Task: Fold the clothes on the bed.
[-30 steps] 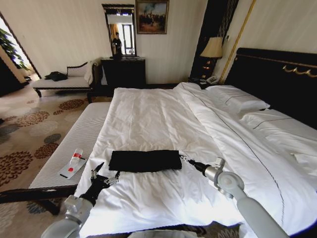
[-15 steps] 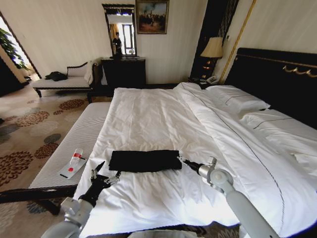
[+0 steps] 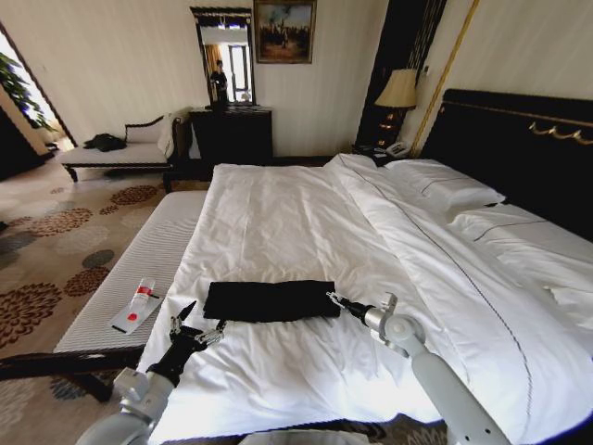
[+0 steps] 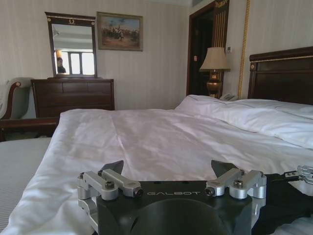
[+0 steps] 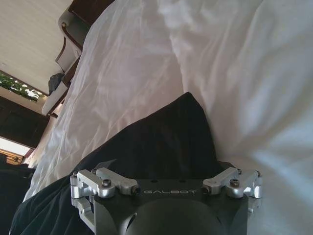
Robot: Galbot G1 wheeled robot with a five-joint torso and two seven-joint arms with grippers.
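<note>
Black T-shirt, already folded into a long narrow band, lying flat on the white duvet of the bed, lower centre of the head frame. Small white lettering not visible from here.

Right gripper now right at the band's right end, lower centre-right of the head frame. A second ago tip sat slightly further right and higher, just off the cloth; half a second ago closer; now touching or just over the hem. Forearm swung left with it. In the right wrist view black fabric sits directly ahead of the gripper body, duvet on either side. Fingers: apart.

Left gripper low at lower left of the head frame, just off the band's left end, on bare duvet, unchanged across the three head frames. Jaws spread wide, nothing between them; the left wrist view shows both fingertips apart with duvet beyond and a sliver of black cloth at lower right of that frame.

T-shirt itself not shifted; no new crease.

Judgement: approach to the right end about done, grasp not yet confirmed. Lengthwise folds appear finished; an end-to-end fold likely remains. Risk: pinching duvet together with the thin cloth.

Red-and-white item on the ribbed bench, left of frame, untouched.
</note>
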